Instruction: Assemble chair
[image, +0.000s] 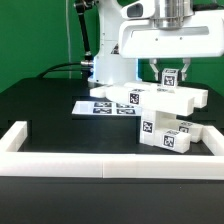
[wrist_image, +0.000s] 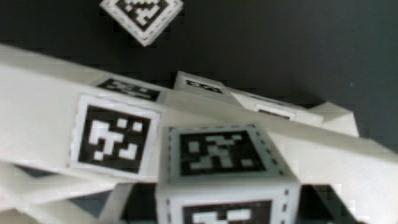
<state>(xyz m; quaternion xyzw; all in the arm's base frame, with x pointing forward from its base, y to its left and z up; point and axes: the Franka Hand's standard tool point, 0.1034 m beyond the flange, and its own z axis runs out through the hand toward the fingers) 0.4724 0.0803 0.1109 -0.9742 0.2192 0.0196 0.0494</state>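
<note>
Looks like the robot's tool (image: 170, 80) is clamped shut on a small tagged block (image: 170, 73) atop the half-built chair (image: 160, 103), on the table (image: 50, 112) toward the exterior view's right, so any crooked push could jam it or topple the stack.

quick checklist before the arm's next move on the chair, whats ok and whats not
1. gripper shut on the tagged part: ok
2. tagged part fully seated in the chair assembly: cannot tell
3. chair assembly resting on the table, inside the border rail: ok
4. marker board clear of the chair assembly: cannot tell, they overlap in the exterior view
</note>
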